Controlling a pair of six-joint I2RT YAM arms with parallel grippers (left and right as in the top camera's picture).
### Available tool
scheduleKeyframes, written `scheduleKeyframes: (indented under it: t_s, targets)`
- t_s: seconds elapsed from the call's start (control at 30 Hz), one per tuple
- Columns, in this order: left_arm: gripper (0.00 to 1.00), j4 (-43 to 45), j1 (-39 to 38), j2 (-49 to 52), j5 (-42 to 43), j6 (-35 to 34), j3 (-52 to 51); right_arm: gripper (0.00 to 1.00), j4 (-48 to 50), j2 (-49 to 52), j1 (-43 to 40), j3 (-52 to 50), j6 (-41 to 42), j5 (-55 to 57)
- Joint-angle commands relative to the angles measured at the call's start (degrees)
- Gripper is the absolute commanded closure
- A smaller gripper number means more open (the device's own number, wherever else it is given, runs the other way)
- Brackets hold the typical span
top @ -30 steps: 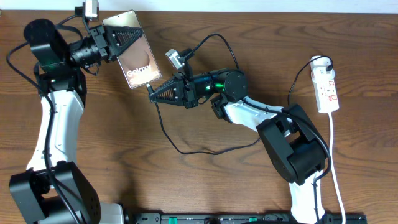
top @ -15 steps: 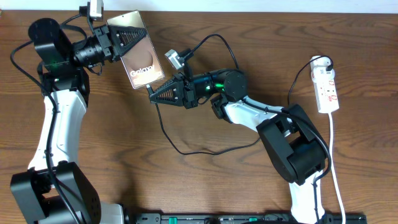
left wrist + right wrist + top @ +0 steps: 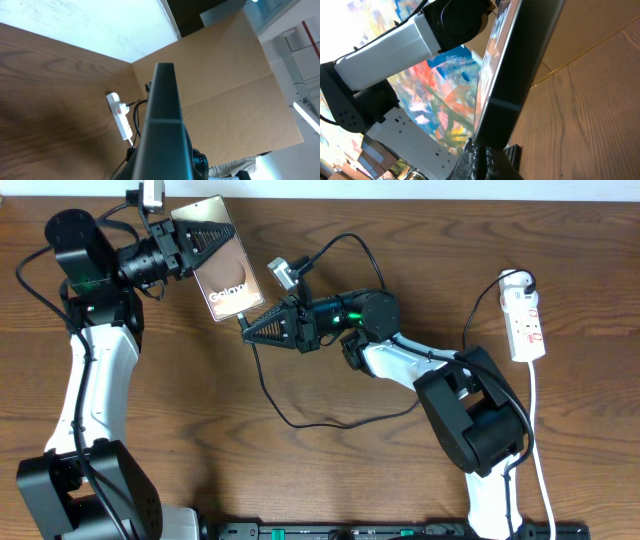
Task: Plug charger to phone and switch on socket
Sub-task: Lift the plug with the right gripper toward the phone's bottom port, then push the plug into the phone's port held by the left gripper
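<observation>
My left gripper (image 3: 192, 242) is shut on the phone (image 3: 225, 265), holding it tilted above the table at the upper left; "Galaxy" lettering shows on its face. In the left wrist view the phone (image 3: 162, 125) is a dark slab seen edge-on. My right gripper (image 3: 250, 326) is shut on the charger plug tip and holds it right at the phone's lower edge. In the right wrist view the plug (image 3: 481, 155) meets the phone's bottom end (image 3: 520, 75). The black charger cable (image 3: 300, 420) loops over the table. The white socket strip (image 3: 526, 320) lies at the far right.
The strip's white cord (image 3: 540, 450) runs down the right side toward the front edge. The socket also shows small in the left wrist view (image 3: 120, 115). Cardboard walls stand at the left and right sides of the table. A black rail (image 3: 380, 530) lines the front edge.
The left arm shifted the phone slightly right, toward the plug, between one second and half a second ago. Since then nothing has visibly moved.
</observation>
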Motion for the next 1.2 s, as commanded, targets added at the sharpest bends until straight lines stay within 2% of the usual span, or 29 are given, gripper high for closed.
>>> scheduleKeyframes:
  t_s: [0.0,0.8,1.17]
  targets:
    - [0.92,0.35,0.20,-1.16,1.18,-1.22,-0.11,0.99,-0.68,-0.04,-0.74,1.20,0.15,1.64]
    - [0.93,0.37,0.24,-1.16,1.22,-0.68,-0.11,0.99,-0.79,-0.04,-1.51,1.16,0.17,1.79]
    - [0.93,0.35,0.20,-1.16,1.42,3.85,-0.17,0.99,-0.81,-0.04,-1.42,1.16,2.49,4.35]
